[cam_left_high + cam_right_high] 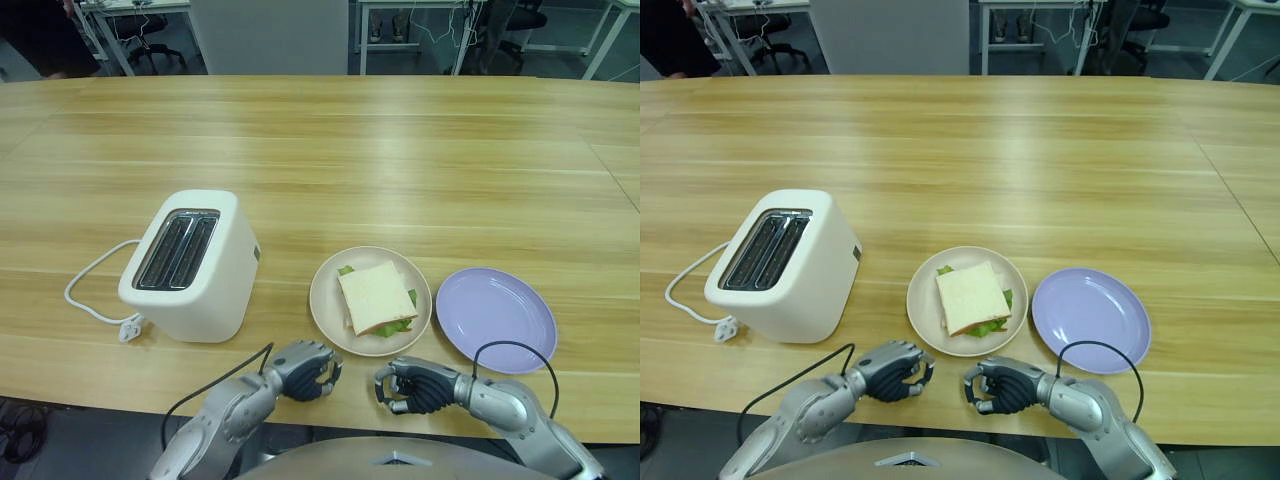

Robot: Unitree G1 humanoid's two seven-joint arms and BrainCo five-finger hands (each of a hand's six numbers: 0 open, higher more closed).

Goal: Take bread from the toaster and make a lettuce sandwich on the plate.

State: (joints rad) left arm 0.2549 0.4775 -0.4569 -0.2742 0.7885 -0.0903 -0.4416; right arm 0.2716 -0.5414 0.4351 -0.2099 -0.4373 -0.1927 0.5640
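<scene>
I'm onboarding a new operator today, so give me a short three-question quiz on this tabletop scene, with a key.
1. Fill in: the empty round lilac plate lies on the robot's ___ side of the round beige plate.
2. True or false: the slots of the white boxy toaster hold bread slices.
3. The white-bread lettuce sandwich lies on: A) the lilac plate, B) the beige plate, C) the bare wooden table.

Key: 1 right; 2 false, the slots look empty; 3 B.
</scene>
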